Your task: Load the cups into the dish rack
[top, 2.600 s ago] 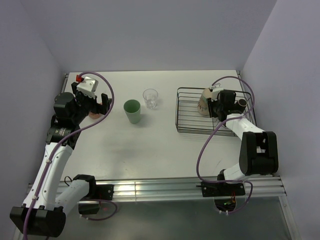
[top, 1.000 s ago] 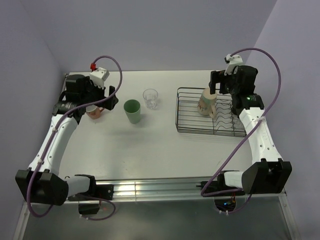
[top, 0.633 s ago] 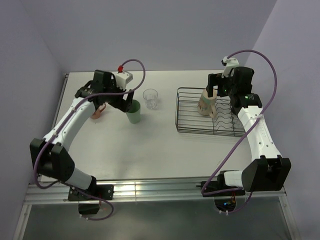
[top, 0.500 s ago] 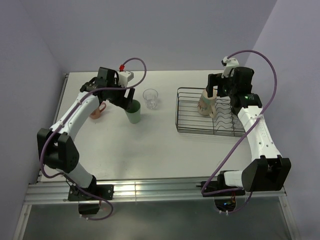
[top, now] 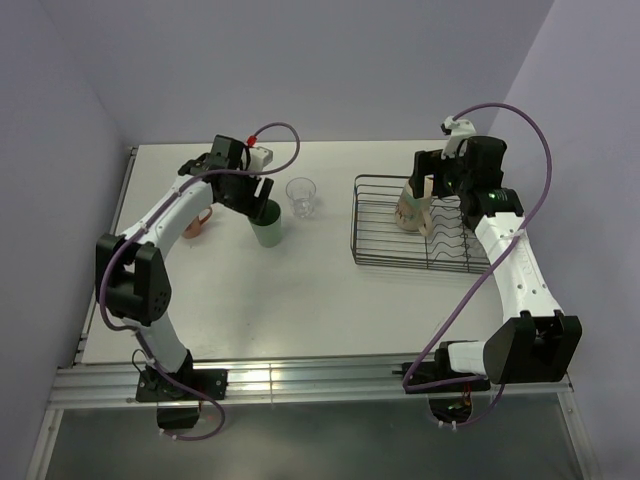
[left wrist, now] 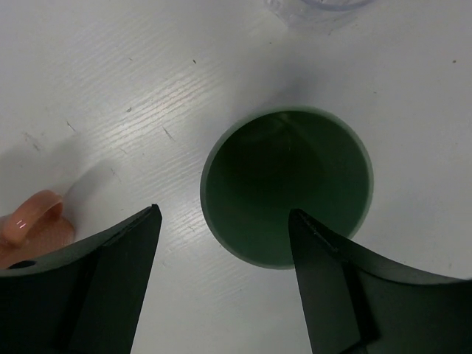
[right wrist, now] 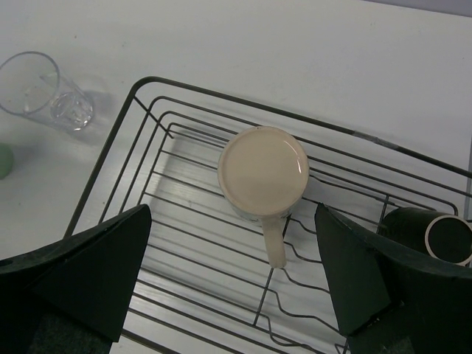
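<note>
Treat the far right corner of the black wire dish rack [top: 352,225] as hidden in the top view, masked by the right arm [top: 500,250]. Count only part of the small dark cup [right wrist: 431,234] with a pale rim: cut off at the right edge of the right wrist view, lying on its side in the rack's right part, beside the wavy dividers [right wrist: 295,291]. Expect only a sliver of the clear glass [left wrist: 317,6] at the top edge of the left wrist view, and only the handle and part of the body of the pinkish mug [left wrist: 26,225] at its left edge. Regard the pattern on the cream mug [top: 412,208] as too small to make out.

Locate the green plastic tumbler [left wrist: 287,192] upright on the white bench [top: 300,290], mouth up, directly below the left end effector [left wrist: 225,214]. Read the left end effector as spread wide and gripping nothing, one finger on either side of the tumbler's near rim. Cannot tell whether touching the rim or above it. Find the clear glass near the tumbler on the rack side, and the pinkish mug on the opposite side, apart from it.

Locate the cream mug inverted, base up, inside the rack's left part, handle pointing toward the bottom of the right wrist view. Read the right end effector [right wrist: 232,210] as spread wide and empty, hovering above the cream mug, fingers well clear on both sides.
</note>
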